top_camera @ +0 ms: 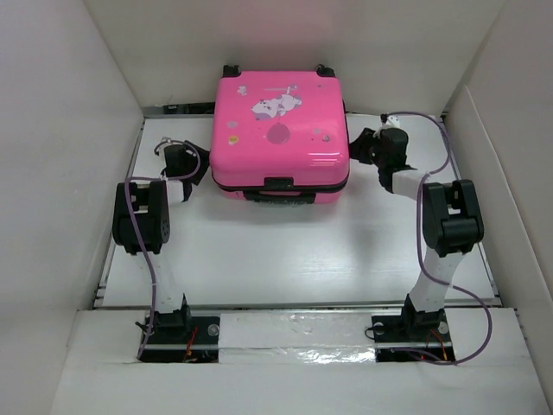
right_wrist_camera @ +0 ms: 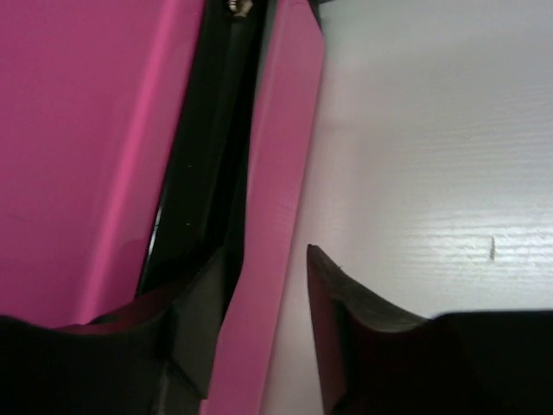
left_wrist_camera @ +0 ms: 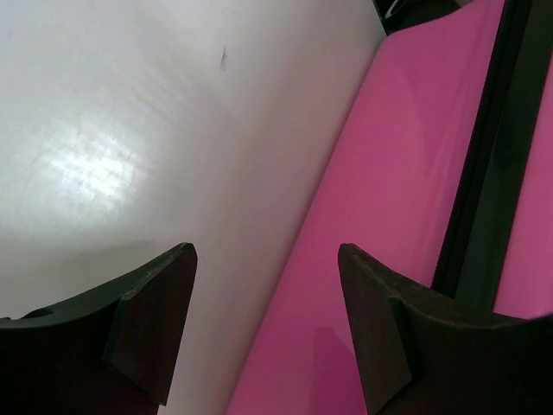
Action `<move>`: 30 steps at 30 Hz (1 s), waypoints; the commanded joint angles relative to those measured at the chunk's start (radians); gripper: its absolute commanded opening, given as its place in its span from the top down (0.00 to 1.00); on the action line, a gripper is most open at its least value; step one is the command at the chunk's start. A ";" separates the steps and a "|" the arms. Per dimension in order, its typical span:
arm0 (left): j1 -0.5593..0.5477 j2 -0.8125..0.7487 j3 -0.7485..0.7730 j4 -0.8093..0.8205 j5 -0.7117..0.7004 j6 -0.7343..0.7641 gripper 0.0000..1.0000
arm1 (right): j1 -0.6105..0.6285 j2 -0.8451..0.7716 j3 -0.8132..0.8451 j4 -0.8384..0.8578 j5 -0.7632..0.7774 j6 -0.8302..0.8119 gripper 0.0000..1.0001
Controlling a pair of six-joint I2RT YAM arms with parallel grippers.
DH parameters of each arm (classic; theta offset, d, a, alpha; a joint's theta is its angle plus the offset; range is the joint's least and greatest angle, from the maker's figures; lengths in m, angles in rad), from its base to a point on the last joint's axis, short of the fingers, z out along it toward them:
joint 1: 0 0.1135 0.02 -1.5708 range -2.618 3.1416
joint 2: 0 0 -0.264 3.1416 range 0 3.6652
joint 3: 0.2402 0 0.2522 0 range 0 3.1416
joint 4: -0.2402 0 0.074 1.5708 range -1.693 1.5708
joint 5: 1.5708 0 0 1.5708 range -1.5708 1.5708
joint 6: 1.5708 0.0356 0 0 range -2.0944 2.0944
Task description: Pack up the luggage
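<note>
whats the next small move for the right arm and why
Probably close the right gripper on the suitcase rim: it straddles that pink edge beside the dark seam, with a small gap showing. The lid is down, and the left gripper is open at the other side.

You have one small bright pink hard-shell suitcase [top_camera: 281, 130] and one white tabletop [top_camera: 285, 259]. On the suitcase you can count two black wheels [top_camera: 231, 70], one black latch [top_camera: 278, 183], one large white cartoon animal sticker [top_camera: 275, 105] and one round darker pink balloon sticker [top_camera: 276, 134]. The smaller stickers are too small to count. You have two black-and-white robot arms, the left arm [top_camera: 143, 216] and the right arm [top_camera: 449, 216]. That gives you two tools, the left tool [left_wrist_camera: 268, 255] and the right tool [right_wrist_camera: 264, 255], each with two dark fingers [left_wrist_camera: 155, 320]. You also have two thin purple cables [top_camera: 421, 225], one per arm.
</note>
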 commanded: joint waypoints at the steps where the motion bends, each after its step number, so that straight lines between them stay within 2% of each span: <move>1: -0.074 -0.118 -0.102 0.158 0.075 -0.006 0.37 | 0.063 0.009 -0.036 0.055 -0.122 -0.016 0.56; 4: -0.159 -0.187 -0.218 0.225 0.048 0.006 0.37 | 0.048 -0.077 -0.158 0.168 -0.107 0.005 0.63; 5: -0.184 -0.229 -0.286 0.240 0.020 0.005 0.37 | 0.035 -0.103 -0.241 0.191 -0.104 0.014 0.64; 12: -0.486 -0.417 -0.518 0.308 -0.127 0.029 0.38 | -0.130 -0.310 -0.431 0.238 -0.152 0.007 0.63; 13: -0.556 -0.440 -0.535 0.306 -0.141 0.028 0.38 | -0.167 -0.345 -0.439 0.221 -0.150 -0.004 0.60; 15: -0.618 -0.506 -0.588 0.305 -0.204 0.003 0.38 | -0.199 -0.375 -0.448 0.205 -0.145 -0.010 0.53; 16: -0.665 -0.527 -0.607 0.312 -0.212 -0.005 0.38 | -0.227 -0.384 -0.444 0.187 -0.136 -0.022 0.45; 19: -0.744 -0.619 -0.667 0.268 -0.270 -0.023 0.38 | -0.267 -0.378 -0.375 0.098 -0.153 -0.062 0.35; 22: -0.845 -0.708 -0.702 0.213 -0.351 -0.026 0.38 | -0.290 -0.317 -0.312 0.040 -0.219 -0.093 0.32; 26: -0.960 -0.773 -0.716 0.141 -0.440 -0.038 0.38 | -0.200 -0.151 0.009 -0.205 -0.331 -0.235 0.32; 30: -1.019 -0.782 -0.731 0.141 -0.477 -0.049 0.38 | -0.098 -0.040 0.165 -0.259 -0.345 -0.243 0.32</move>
